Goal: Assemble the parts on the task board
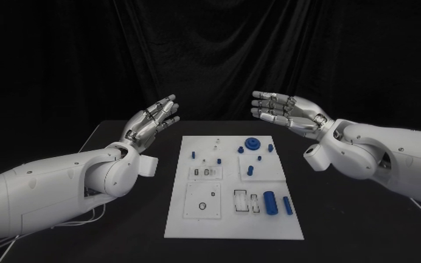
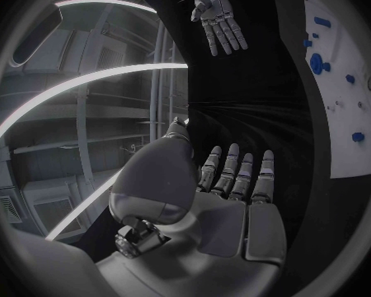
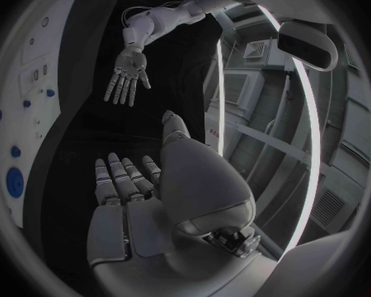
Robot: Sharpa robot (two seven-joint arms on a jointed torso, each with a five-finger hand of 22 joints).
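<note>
The white task board [image 1: 230, 220] lies in the middle of the black table. Small blue parts sit on it: a round gear-like piece [image 1: 252, 143] near the far edge, a thick cylinder [image 1: 270, 201] and a thin peg [image 1: 287, 205] near the front right. My left hand [image 1: 151, 121] hovers raised beyond the board's far left corner, fingers spread, holding nothing. My right hand [image 1: 285, 111] hangs raised above the far right side, fingers apart, empty. In the left wrist view my left hand [image 2: 227, 185] is open, and my right hand [image 2: 218, 21] shows across from it, with the board [image 2: 350, 112] beside.
Rectangular recesses and small holes mark the board's front half [image 1: 204, 200]. Black table surface [image 1: 131, 214] lies on both sides of the board. A dark curtain hangs behind the table. In the right wrist view the board [image 3: 29, 79] runs along the edge with blue parts [image 3: 14, 181].
</note>
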